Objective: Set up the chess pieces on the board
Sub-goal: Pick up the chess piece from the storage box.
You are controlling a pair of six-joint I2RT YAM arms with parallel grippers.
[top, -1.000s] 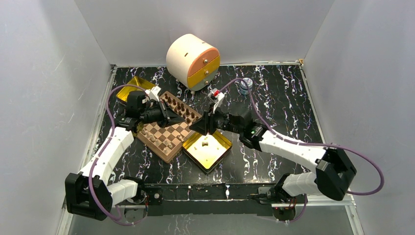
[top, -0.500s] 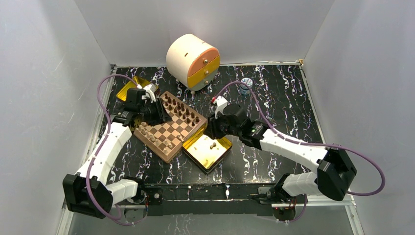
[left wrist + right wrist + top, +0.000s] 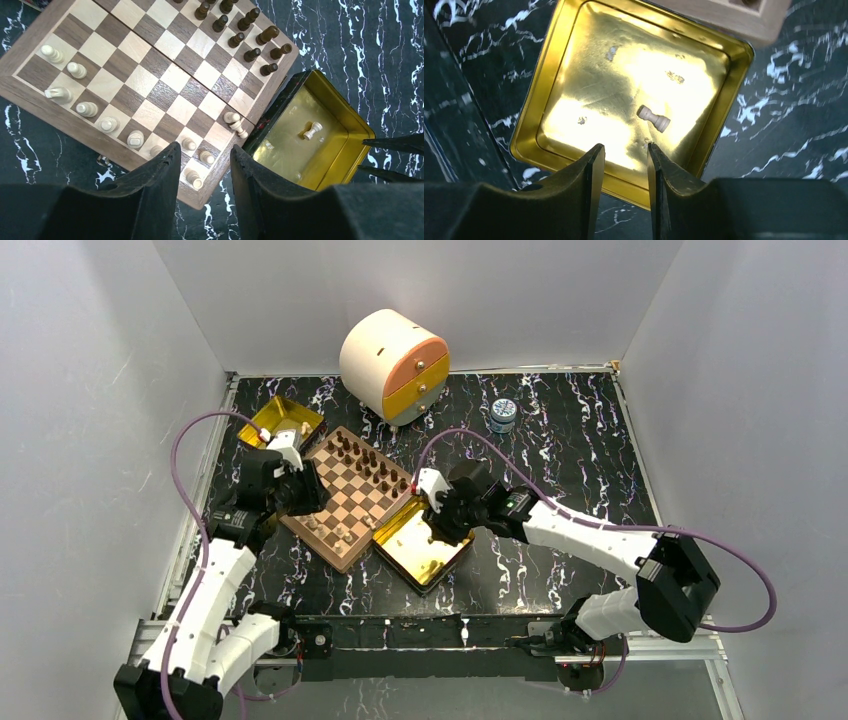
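Note:
The board (image 3: 165,95) lies left of centre on the table. Dark chess pieces (image 3: 240,30) stand in rows at its far side, and light pieces (image 3: 87,107) stand along its near edge. One light piece (image 3: 235,122) lies tipped over midway along one edge of the board. Another light piece (image 3: 654,118) lies on its side in the gold tin (image 3: 599,85) next to the board. My left gripper (image 3: 204,150) hangs open above the board's near edge (image 3: 305,495), holding nothing. My right gripper (image 3: 624,147) is open over the tin's near rim (image 3: 440,523), just short of the lying piece.
A second gold tin (image 3: 285,420) sits at the back left, behind the board. A round cream cabinet with orange drawers (image 3: 395,365) stands at the back. A small jar (image 3: 503,415) is at the back right. Grey walls close in three sides.
My left gripper has opened and drawn back from the board's middle toward its left near edge. My right gripper has come down from the board's corner to over the gold tin.

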